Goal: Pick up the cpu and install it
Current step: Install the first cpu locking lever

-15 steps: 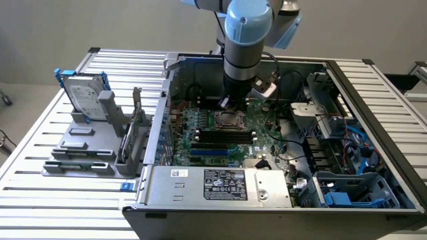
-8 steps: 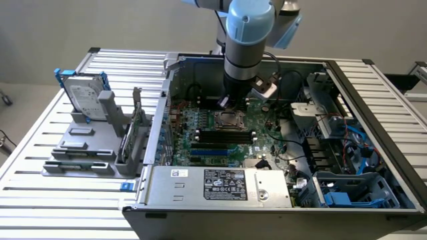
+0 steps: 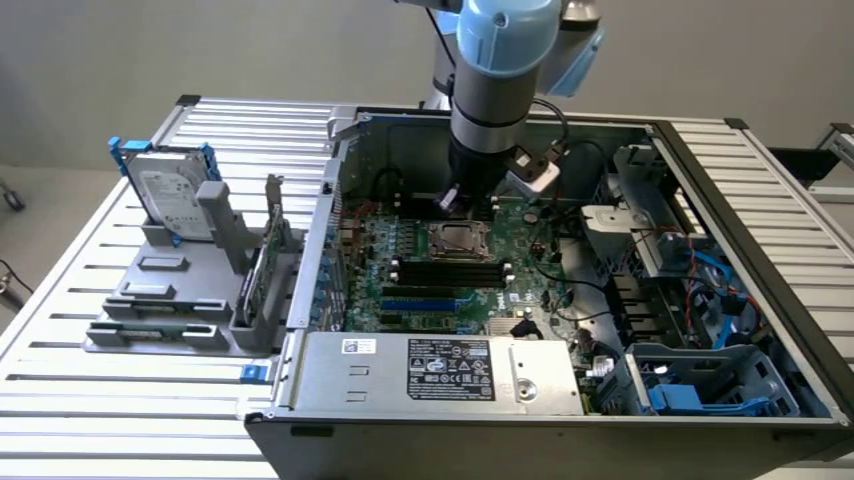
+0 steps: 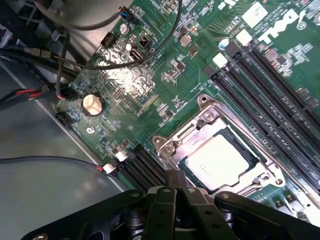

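From my station I count one cpu [image 4: 220,159], its silver top lying flat inside the one metal-framed socket [image 4: 210,117] on the green motherboard [image 4: 165,70]. My one gripper [image 4: 176,192] hovers just beside the socket's edge with its fingers [image 4: 165,210] pressed together, holding nothing. In the exterior view the arm [image 3: 501,90] reaches down into the open computer case [image 3: 747,200], ending just behind the socket. One hard drive [image 3: 171,190] with a blue frame stands upright in a grey holder [image 3: 167,300] on the slatted counter [image 3: 80,420], at the exterior view's left. I see four black memory slots [image 4: 280,100] on each of two sides of the socket.
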Available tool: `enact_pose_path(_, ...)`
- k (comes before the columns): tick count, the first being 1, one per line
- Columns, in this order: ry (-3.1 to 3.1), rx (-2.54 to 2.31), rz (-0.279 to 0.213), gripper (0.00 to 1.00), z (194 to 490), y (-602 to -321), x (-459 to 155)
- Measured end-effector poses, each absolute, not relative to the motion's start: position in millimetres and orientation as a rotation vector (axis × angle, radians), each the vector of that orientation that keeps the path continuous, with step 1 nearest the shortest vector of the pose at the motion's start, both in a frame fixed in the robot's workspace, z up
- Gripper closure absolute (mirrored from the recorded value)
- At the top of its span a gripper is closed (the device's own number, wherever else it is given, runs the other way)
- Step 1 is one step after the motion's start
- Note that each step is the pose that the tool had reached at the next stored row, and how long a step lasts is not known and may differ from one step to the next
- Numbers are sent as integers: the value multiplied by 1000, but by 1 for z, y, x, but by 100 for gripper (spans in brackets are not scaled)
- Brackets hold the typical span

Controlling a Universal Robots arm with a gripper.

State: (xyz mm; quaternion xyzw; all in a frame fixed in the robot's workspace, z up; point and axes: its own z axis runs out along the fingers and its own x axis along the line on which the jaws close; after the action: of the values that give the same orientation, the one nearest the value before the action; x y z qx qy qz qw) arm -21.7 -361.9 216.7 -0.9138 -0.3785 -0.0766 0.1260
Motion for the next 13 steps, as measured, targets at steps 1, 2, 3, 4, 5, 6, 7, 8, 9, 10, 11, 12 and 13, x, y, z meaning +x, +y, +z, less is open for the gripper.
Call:
enact_pose_path(1,-1100,-2661,-220,89,219,-365,-22)
enact_pose_path(2,-1098,-2662,-217,89,220,-368,-22)
enact_pose_path(3,-1097,-2662,-214,89,221,-370,-22)
enact_pose_path(4,-1096,-2661,-211,89,222,-373,-22)
enact_pose_path(5,-1095,-2661,-209,89,223,-377,-22)
enact_pose_path(6,-1094,-2661,-207,89,224,-380,-22)
enact_pose_path(7,-1093,-2661,-204,89,225,-383,-22)
enact_pose_path(8,-1091,-2661,-200,89,226,-386,-22)
enact_pose_path(9,-1090,-2660,-196,89,227,-388,-22)
enact_pose_path(10,-1089,-2660,-193,89,228,-391,-22)
enact_pose_path(11,-1088,-2659,-190,89,229,-394,-22)
enact_pose_path(12,-1088,-2659,-187,89,229,-397,-22)
enact_pose_path(13,-1087,-2659,-185,89,230,-399,-22)
